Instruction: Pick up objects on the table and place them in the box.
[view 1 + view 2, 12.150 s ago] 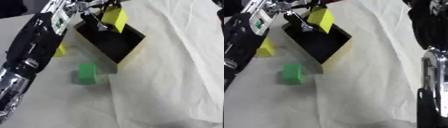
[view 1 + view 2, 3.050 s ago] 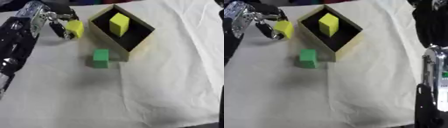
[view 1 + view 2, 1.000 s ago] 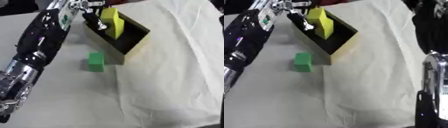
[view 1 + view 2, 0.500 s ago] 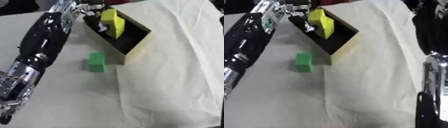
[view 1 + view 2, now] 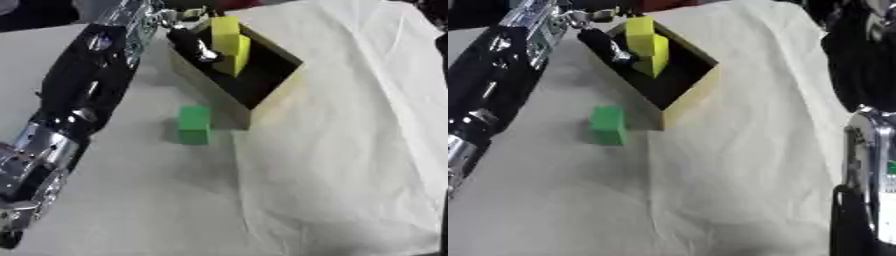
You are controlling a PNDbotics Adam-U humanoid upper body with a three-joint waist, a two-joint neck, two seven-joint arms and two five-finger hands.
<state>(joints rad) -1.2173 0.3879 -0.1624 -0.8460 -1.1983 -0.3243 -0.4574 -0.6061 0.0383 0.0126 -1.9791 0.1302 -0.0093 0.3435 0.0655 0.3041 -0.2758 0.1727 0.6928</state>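
Left hand (image 5: 194,44) reaching over the near rim of the open black-lined cardboard box (image 5: 276,95), fingers open beside a yellow block (image 5: 225,31) resting on a second yellow block (image 5: 234,59) inside, green block (image 5: 193,124) on the cloth-covered worktop (image 5: 350,150) just beside the box, right arm's silver and black casing (image 5: 868,165) showing only in the right eye view, its hand unseen.

Two yellow blocks (image 5: 229,44) sit in a box (image 5: 273,95) with tan walls and seemingly black inside, a green block (image 5: 193,124) on cream cloth (image 5: 350,150).

Left hand (image 5: 194,42) and yellow blocks (image 5: 229,44) crowd the box (image 5: 262,102).
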